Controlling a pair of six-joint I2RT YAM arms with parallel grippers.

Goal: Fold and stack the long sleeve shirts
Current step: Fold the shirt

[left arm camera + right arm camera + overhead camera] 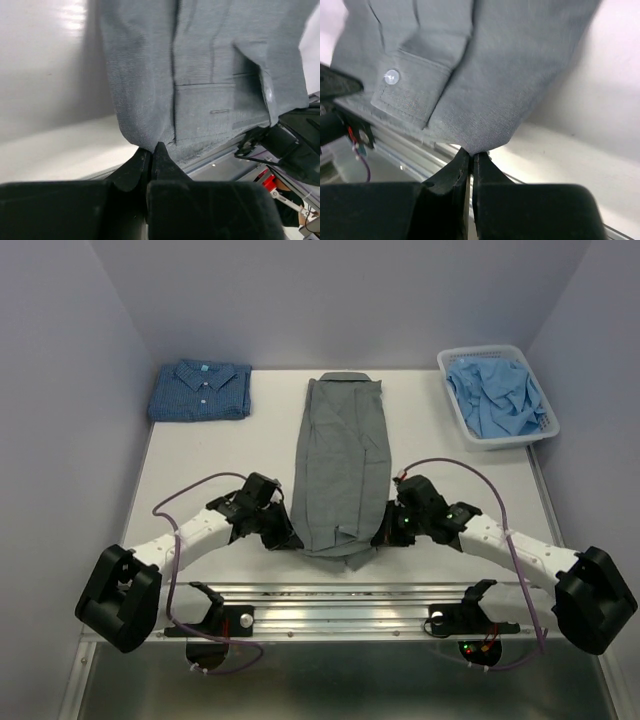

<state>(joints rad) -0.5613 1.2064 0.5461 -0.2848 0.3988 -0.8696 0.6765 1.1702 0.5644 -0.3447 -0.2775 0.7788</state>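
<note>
A slate-grey long sleeve shirt [340, 465] lies as a long narrow strip down the middle of the table, collar at the far end. My left gripper [290, 538] is shut on its near left corner [145, 135]. My right gripper [378, 540] is shut on its near right corner [485, 140]. A buttoned cuff [415, 92] lies folded on top near the hem. A dark blue checked shirt [200, 390] sits folded at the far left of the table.
A white basket [541, 430] at the far right holds crumpled light-blue cloth [497, 395]. A metal rail [340, 595] runs along the table's near edge, just below the shirt's hem.
</note>
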